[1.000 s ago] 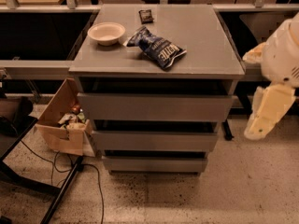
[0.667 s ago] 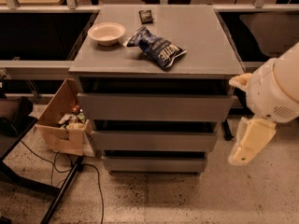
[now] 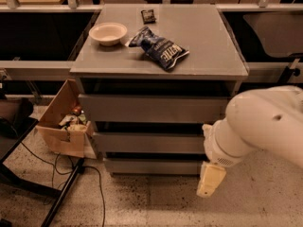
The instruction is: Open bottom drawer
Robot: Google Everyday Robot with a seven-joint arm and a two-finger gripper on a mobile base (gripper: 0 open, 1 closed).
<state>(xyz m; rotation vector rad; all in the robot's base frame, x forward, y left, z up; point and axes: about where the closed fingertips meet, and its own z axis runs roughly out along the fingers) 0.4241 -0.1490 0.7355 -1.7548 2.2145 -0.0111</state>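
Note:
The grey cabinet has three handleless drawer fronts stacked one above the other. The bottom drawer is the slimmest, just above the floor, and looks closed. My gripper is a cream piece hanging from the big white arm. It sits low at the right end of the bottom drawer's front, close to the cabinet's lower right corner. The arm hides the right ends of the middle and bottom drawers.
On the cabinet top lie a cream bowl, a blue chip bag and a small dark packet. An open cardboard box stands on the floor at the left. Black stand legs and cables lie at the lower left.
The arm has swung left and down from the right side. The gripper has come from beside the cabinet to the lower right corner by the bottom drawer.

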